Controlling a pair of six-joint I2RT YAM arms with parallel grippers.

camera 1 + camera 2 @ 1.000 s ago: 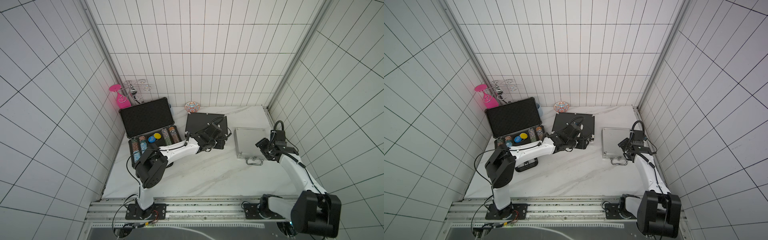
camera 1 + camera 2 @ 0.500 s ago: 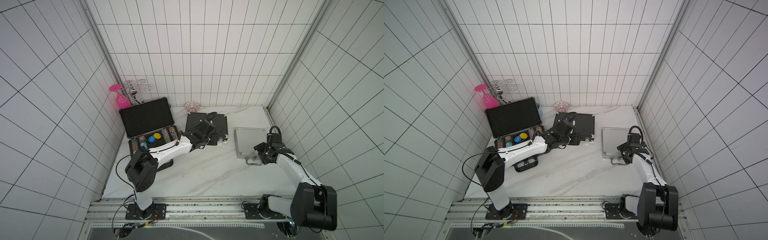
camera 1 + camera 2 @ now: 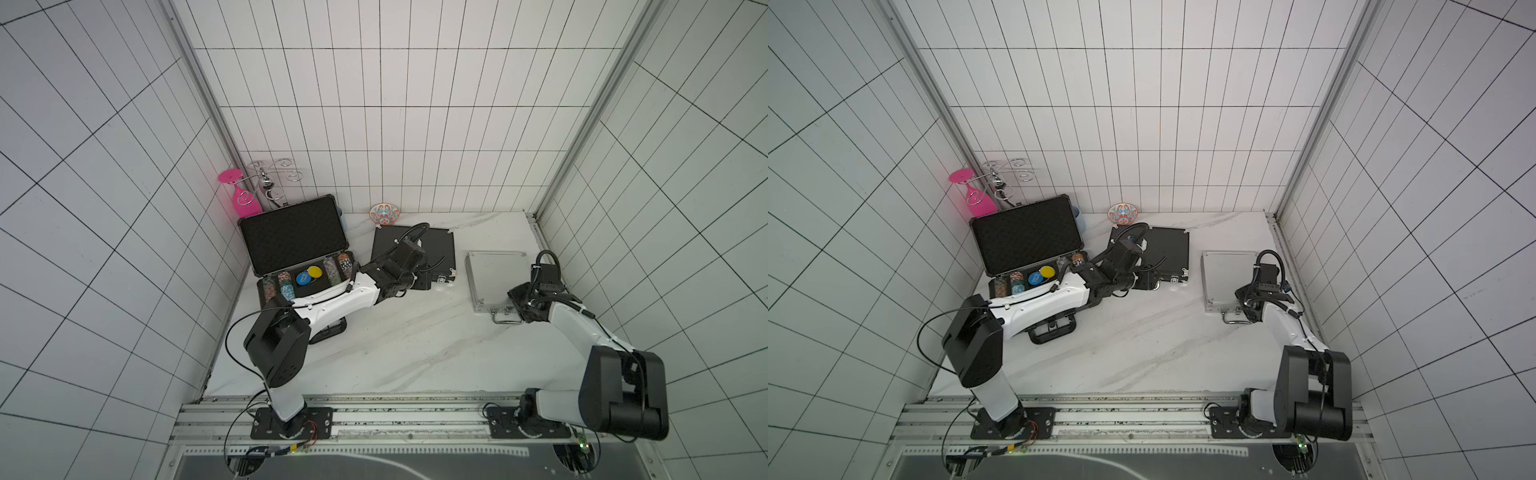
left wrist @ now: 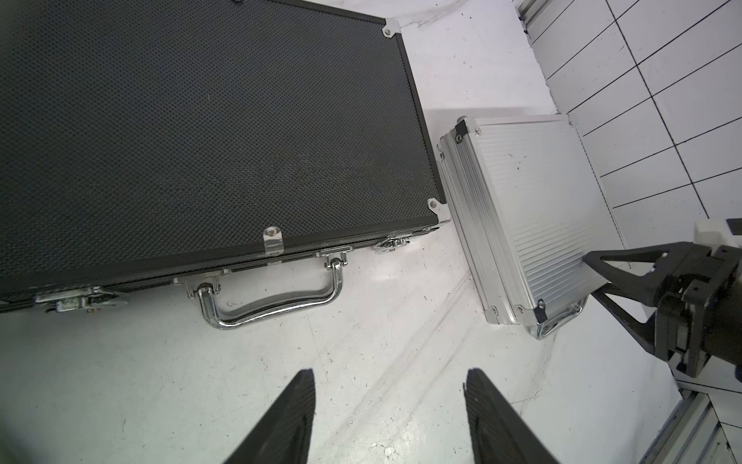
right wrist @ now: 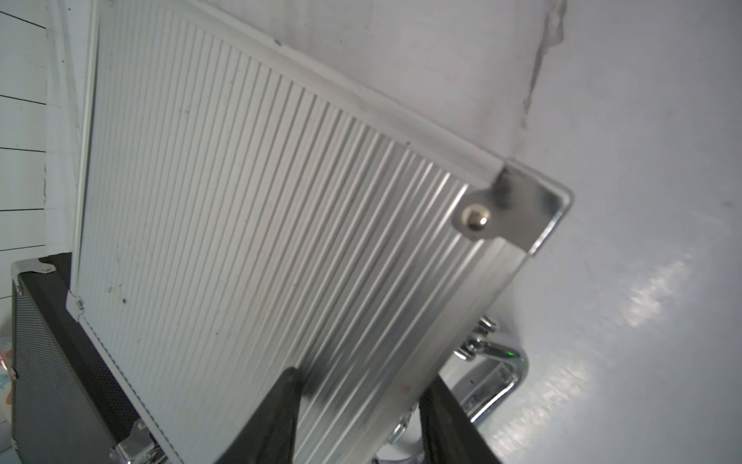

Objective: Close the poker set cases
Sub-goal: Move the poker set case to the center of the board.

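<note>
though two lids are down, large ribbed case [image 3: 293, 243]: open, left, last to close
left gripper [image 4: 390, 373]: jaws apart, backed off
medium black case [image 3: 436, 245]: shut, centre
small silver case [image 3: 494, 278]: shut, right
right gripper [image 5: 363, 375]: jaws apart, narrowing at its front edge

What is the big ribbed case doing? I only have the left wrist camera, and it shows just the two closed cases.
Observer: The large ribbed case is open in both top views, its lid raised.
Operator: Anything inside?
Observer: Its base holds rows of poker chips, a yellow disc and a blue disc.
Operator: Is my arm clear of it?
Observer: No. The left arm crosses the front of the base, above the handle.
</note>
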